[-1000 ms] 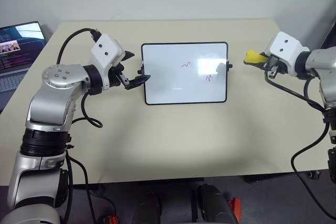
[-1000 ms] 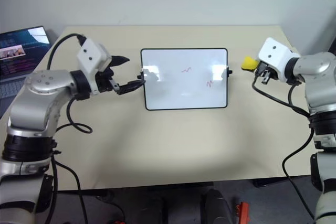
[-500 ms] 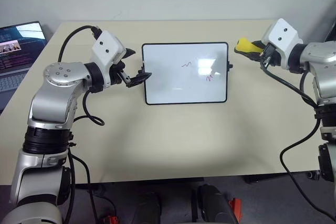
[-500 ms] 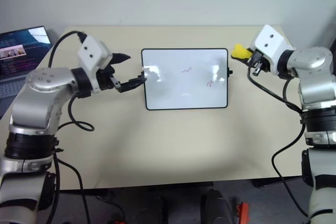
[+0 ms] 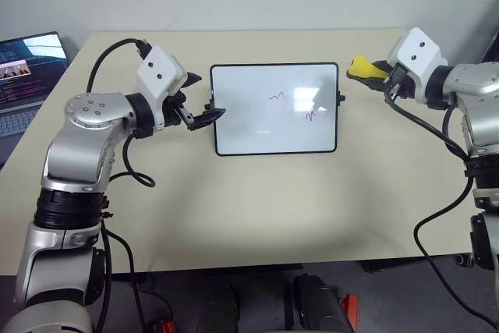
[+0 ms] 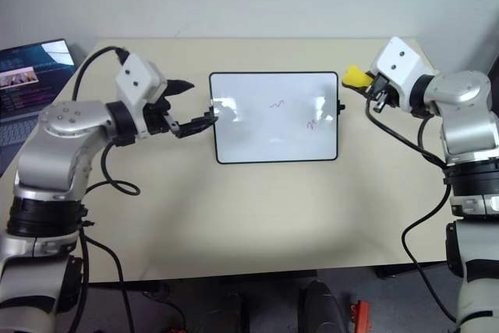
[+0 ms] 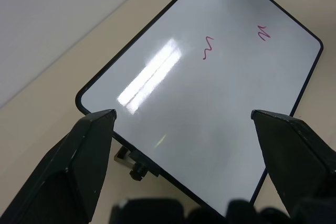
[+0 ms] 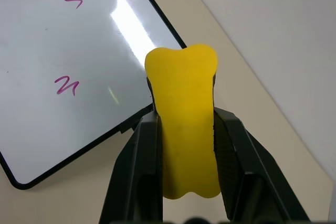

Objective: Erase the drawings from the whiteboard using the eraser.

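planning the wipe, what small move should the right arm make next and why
Probably carry the eraser, clamped in the right gripper, inward and down onto the whiteboard: it hangs just off the board's right edge, and the red squiggle is the nearest mark.

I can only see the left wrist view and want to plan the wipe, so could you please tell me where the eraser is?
Observer: The eraser is clamped in the right gripper, just off the whiteboard's right edge near its far corner, not over the board.
Operator: Thank you. Is there anything else nearby that I should keep the arms away from?
Observer: A laptop with a lit screen sits beyond the table's left edge, on the robot's left.
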